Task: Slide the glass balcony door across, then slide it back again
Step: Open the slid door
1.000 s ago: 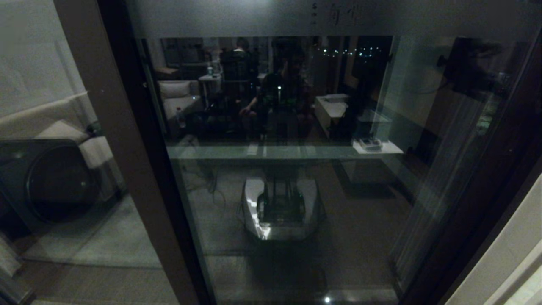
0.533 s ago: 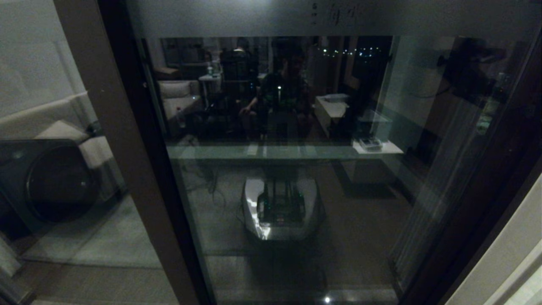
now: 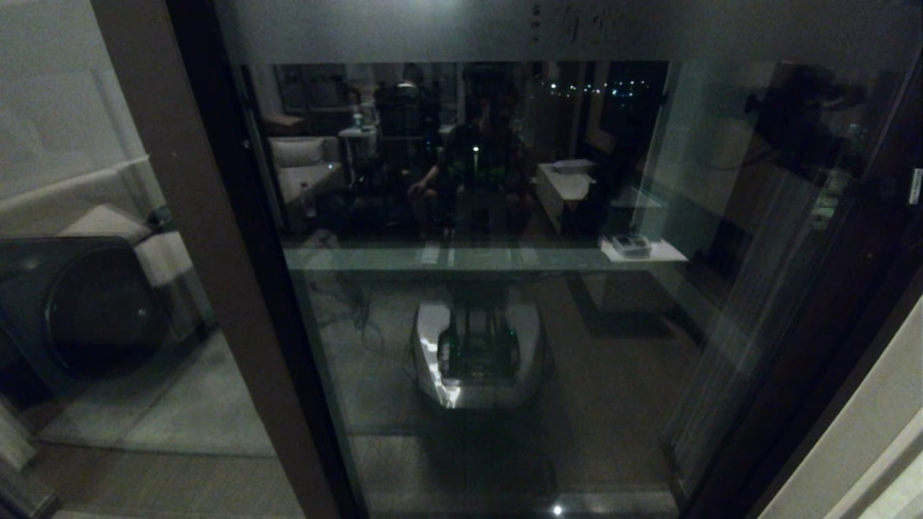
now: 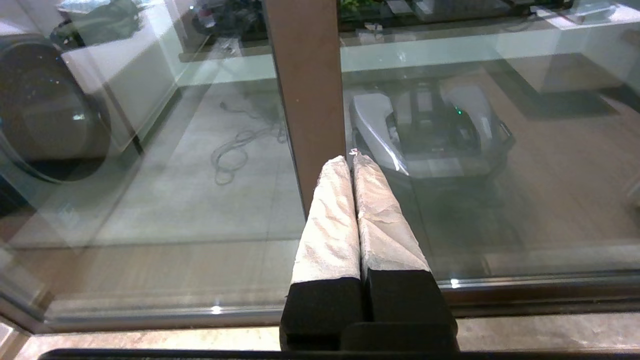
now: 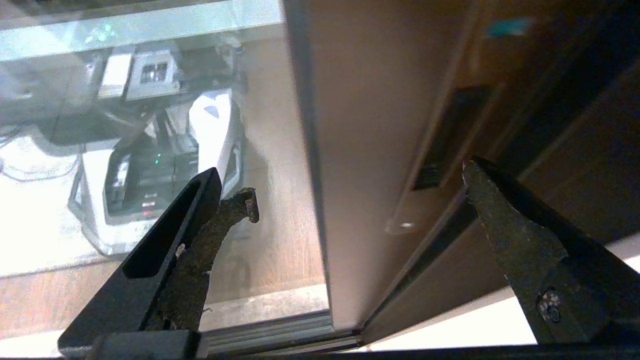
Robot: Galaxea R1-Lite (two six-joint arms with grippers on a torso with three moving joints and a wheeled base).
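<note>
The glass balcony door [image 3: 613,375] fills most of the head view, with its frosted band [image 3: 433,29] across the top and its dark brown stile [image 3: 829,324] at the right. In the right wrist view my right gripper [image 5: 357,185] is open, its fingers spread either side of the door's brown stile [image 5: 365,125]. The slim recessed black handle [image 5: 446,137] lies just ahead of the right-hand finger [image 5: 495,220], which is not touching it. My left gripper [image 4: 350,159] is shut and empty, its white-wrapped tips close to a brown post [image 4: 306,90]. Neither gripper shows in the head view.
A fixed glass panel with a brown post [image 3: 195,252] stands to the left. A dark round-fronted machine [image 3: 94,310] sits behind it. The floor track [image 5: 280,332] runs under the door. A pale wall [image 3: 865,447] borders the door frame at the right. The glass reflects my base [image 3: 476,353].
The dark reflection of my arm in the upper right of the glass has drifted slightly right. A small white tag has come into sight at the right edge. The door has barely moved.
</note>
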